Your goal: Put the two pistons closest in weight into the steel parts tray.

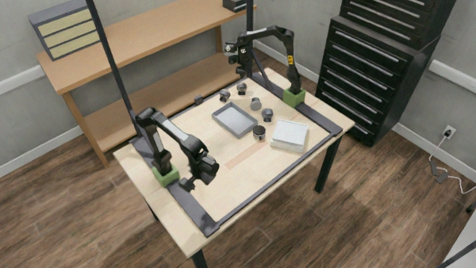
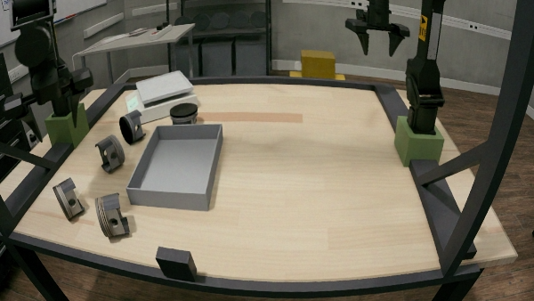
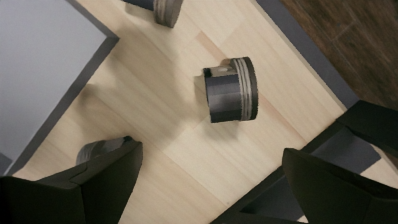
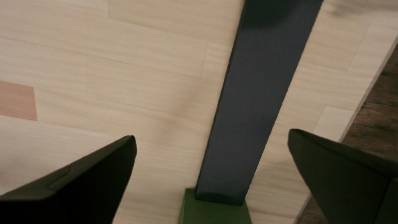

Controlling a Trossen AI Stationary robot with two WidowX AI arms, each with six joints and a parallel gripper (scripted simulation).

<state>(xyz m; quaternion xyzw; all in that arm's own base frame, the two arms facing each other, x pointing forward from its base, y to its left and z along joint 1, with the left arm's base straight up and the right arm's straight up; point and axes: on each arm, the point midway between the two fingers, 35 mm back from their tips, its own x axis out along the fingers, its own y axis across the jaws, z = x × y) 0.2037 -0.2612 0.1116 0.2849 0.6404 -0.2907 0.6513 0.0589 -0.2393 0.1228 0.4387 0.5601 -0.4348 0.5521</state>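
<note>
Top view: Five pistons stand or lie on the workbench beside the steel parts tray, none of them in or over it. My left gripper hangs wide and unladen at the piston side; the right gripper, also spread and holding nothing, waits above the far side of the bench.

The crown-up piston stands between tray and scale, with a tilted piston near it. A middle piston, an outer piston and a ringed piston complete the group.

I judge the job to be at its weighing or choosing stage, with both placements outstanding. No weight can be read here, and looks alone will not name the closest pair. If any figure is lacking, the next move calls for the left arm to line its fingers across one piston, lower, close and carry it to the scale's pan; with all known, the first chosen piston goes into the tray.
</note>
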